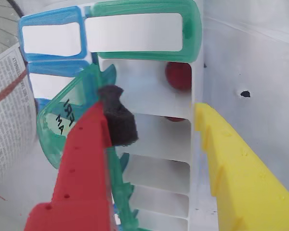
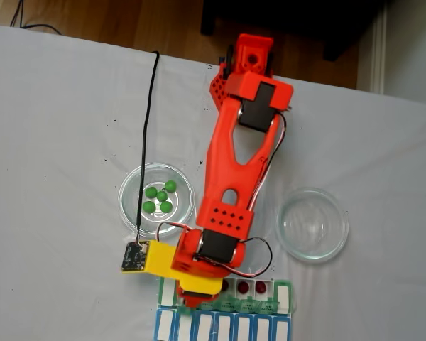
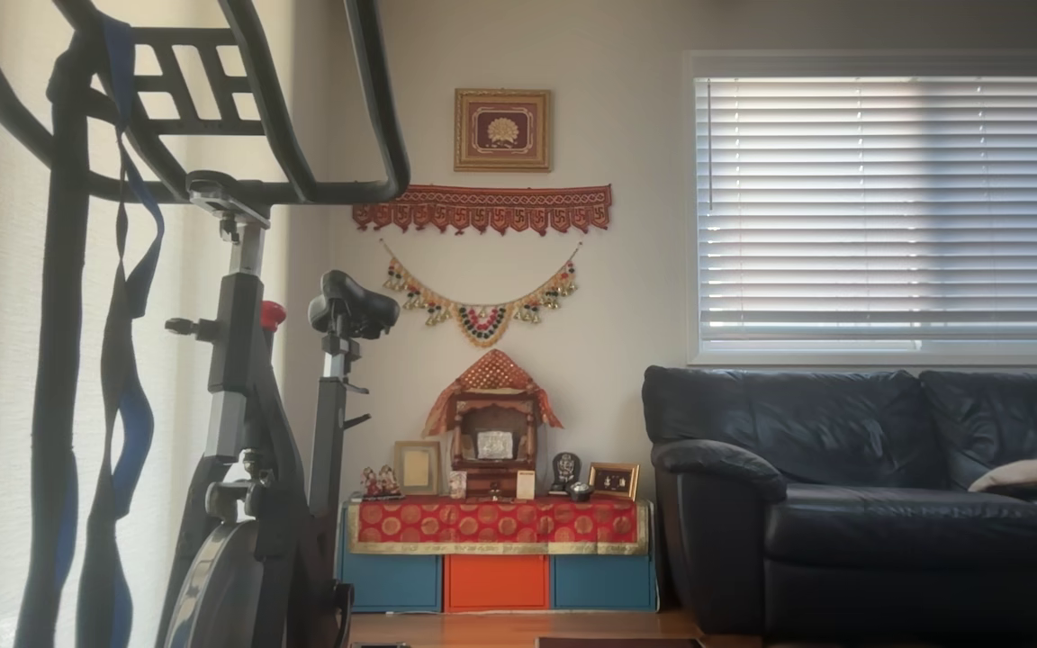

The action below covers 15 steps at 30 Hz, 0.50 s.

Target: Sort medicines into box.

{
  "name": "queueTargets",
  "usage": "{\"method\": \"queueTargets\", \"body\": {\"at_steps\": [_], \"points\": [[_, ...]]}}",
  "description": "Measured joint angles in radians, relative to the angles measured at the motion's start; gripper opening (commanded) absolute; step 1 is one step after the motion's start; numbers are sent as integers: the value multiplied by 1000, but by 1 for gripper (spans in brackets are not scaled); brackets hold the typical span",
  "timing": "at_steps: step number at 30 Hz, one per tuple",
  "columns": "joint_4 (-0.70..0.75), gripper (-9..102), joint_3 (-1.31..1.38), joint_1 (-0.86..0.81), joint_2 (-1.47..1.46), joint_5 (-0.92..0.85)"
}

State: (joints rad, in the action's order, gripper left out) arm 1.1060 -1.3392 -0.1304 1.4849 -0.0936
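Observation:
In the wrist view my gripper (image 1: 156, 103) is open, its red finger with a black foam pad (image 1: 116, 118) on the left and its yellow finger (image 1: 236, 159) on the right. It hangs over the box (image 1: 149, 139), whose green lids stand open over white compartments. Nothing is between the fingers. A dark red medicine ball (image 1: 178, 75) lies in one compartment, and another (image 1: 175, 118) peeks out of the one below. In the fixed view the box (image 2: 280, 298) lies at the bottom edge with red balls (image 2: 251, 287) inside. Several green balls (image 2: 160, 199) rest in the left glass dish (image 2: 131, 181).
A blue-lidded row (image 2: 224, 328) lies beside the box. An empty glass dish (image 2: 312, 252) stands right of the arm (image 2: 231, 170). A black cable (image 2: 148, 142) crosses the white cloth. A newspaper (image 1: 7, 110) lies left of the box. The other view shows a room with an exercise bike (image 3: 239, 405) and sofa (image 3: 870, 495).

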Motion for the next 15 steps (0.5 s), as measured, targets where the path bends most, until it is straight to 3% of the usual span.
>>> {"method": "queueTargets", "body": {"at_steps": [5,15], "points": [[41,1,-29,-14,52,-23],[295,1,-163,-109,370,-140]]}}
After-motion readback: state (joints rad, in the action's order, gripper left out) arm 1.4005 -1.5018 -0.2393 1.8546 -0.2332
